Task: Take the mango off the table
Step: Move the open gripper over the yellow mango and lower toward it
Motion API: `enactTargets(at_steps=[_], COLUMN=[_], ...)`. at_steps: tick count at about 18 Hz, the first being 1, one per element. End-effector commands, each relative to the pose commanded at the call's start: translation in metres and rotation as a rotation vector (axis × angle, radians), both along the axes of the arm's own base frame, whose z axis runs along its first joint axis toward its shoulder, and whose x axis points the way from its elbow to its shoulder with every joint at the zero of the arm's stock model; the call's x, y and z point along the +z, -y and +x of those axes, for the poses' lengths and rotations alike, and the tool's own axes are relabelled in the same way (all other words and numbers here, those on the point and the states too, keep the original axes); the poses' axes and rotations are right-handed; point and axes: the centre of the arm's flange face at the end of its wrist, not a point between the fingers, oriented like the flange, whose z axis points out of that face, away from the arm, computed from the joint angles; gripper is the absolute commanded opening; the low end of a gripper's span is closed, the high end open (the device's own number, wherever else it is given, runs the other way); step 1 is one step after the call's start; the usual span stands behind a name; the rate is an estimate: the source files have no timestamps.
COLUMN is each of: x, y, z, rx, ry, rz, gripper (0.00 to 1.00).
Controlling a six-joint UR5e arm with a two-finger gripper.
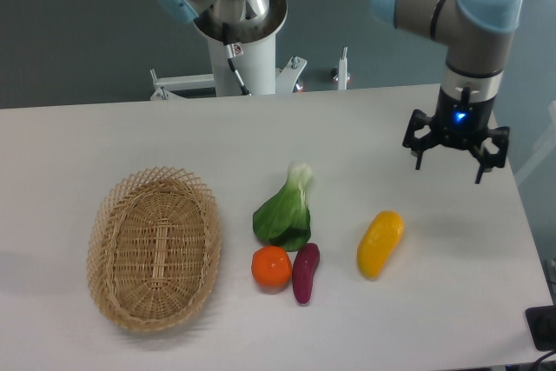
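The white bench (104, 141) carries a wicker basket (155, 248), a leafy green (284, 213), an orange (271, 268), a purple sweet potato (305, 273) and the mango (380, 243).

Yellow-orange mango (380, 243), white table (130, 141)

Wicker basket (155, 249) left — bok choy (284, 212), orange (271, 267), sweet potato (305, 272) beside.
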Motion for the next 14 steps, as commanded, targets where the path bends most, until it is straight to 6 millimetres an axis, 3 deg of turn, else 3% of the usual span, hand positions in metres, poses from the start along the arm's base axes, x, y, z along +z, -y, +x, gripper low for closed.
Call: enactTargets(at_steps=[2,6,14], x=[-0.007,-0.042,-0.082], y=[-0.022,-0.052,-0.066], z=[0.017,0.021,0.013], rx=[-0.033,0.055,0.032], ry=[0.003,0.022,0.03], rz=[-0.042,-0.034,-0.053], gripper=[1.0,1.0,1.0])
